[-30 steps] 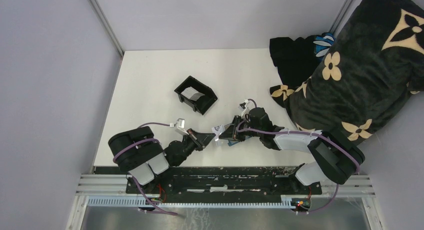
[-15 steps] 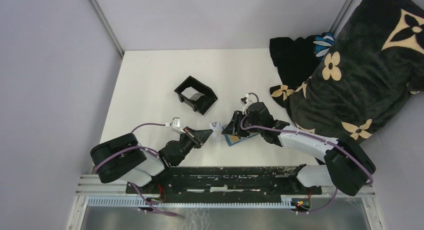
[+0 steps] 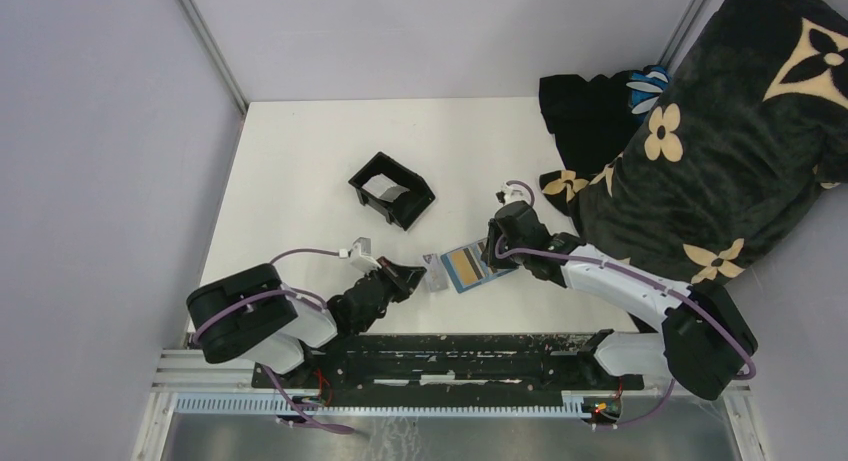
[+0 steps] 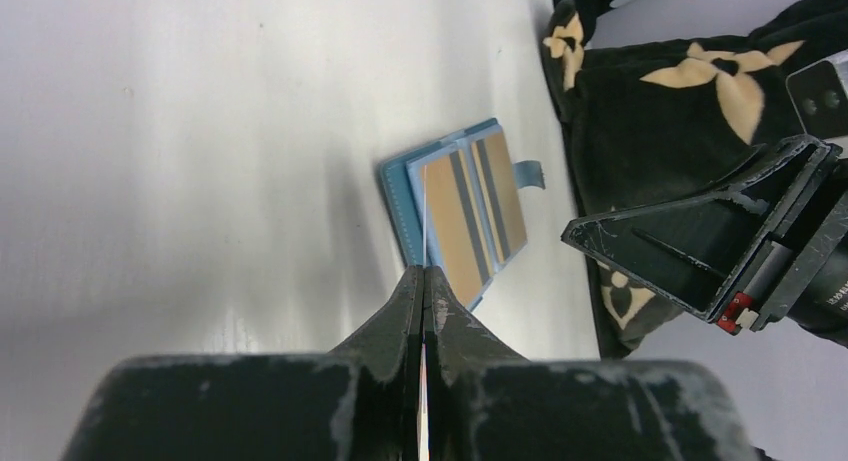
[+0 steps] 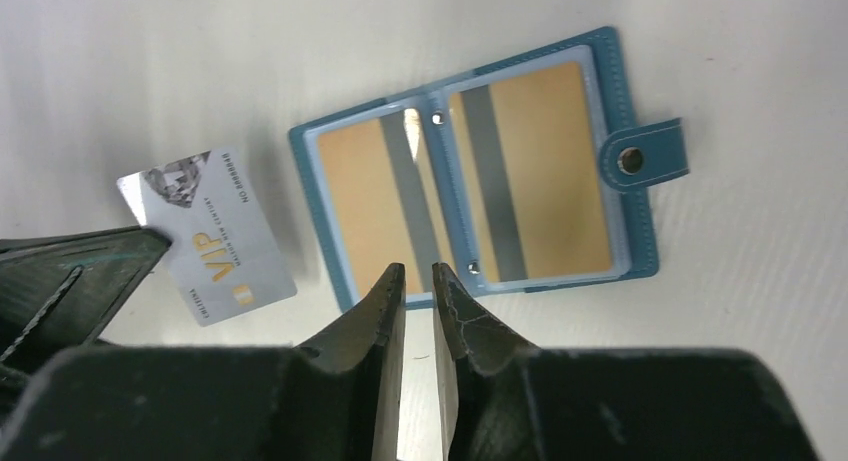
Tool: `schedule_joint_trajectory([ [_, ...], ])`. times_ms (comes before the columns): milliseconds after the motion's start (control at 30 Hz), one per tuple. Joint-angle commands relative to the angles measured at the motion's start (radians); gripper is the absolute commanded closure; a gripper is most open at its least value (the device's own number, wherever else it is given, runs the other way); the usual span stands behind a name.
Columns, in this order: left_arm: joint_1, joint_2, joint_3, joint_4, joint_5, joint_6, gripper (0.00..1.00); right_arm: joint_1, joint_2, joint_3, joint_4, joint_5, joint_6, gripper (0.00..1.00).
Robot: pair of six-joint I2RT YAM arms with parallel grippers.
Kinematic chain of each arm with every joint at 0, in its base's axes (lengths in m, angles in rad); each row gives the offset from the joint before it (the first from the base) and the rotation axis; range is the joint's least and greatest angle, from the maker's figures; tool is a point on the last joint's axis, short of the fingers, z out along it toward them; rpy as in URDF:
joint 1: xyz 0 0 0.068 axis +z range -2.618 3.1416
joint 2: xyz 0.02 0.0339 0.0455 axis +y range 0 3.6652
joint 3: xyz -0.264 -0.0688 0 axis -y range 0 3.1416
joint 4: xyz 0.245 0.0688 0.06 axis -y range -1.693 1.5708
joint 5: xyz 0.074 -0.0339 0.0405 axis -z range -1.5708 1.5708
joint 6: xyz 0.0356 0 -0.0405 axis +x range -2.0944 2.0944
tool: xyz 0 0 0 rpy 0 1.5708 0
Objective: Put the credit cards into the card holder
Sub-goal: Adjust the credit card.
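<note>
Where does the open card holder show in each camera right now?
Top external: card holder in the lower middle of the picture.
Left wrist: centre, lying open.
Right wrist: upper middle, open.
Shared landmark: the silver card pinched by the left gripper, beside the holder.

The white counter [image 3: 300,181] runs from the near rail to the far wall; a black open-topped box [image 3: 392,189] stands on it left of centre, turned at an angle; nearer and to the right, well apart from the box, the teal-blue card holder [image 3: 468,266] lies open and flat, its clear pockets showing two tan cards [image 5: 540,171], each with a grey stripe, its snap strap lying out on the counter; a dark flower-patterned blanket [image 3: 700,131] drapes over the right edge, with black cloth [image 3: 590,106] bunched at the far right corner.
</note>
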Motion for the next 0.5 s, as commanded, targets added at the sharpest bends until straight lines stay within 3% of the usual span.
schedule_joint_trajectory([
  [0, -0.007, 0.054, 0.037, 0.028, -0.052, -0.065, 0.97, 0.001, 0.044, 0.042, -0.024, 0.097, -0.051, 0.79],
  [467, -0.007, 0.178, 0.044, 0.193, -0.03, -0.17, 0.97, 0.001, 0.139, 0.034, 0.03, 0.078, -0.069, 0.82],
])
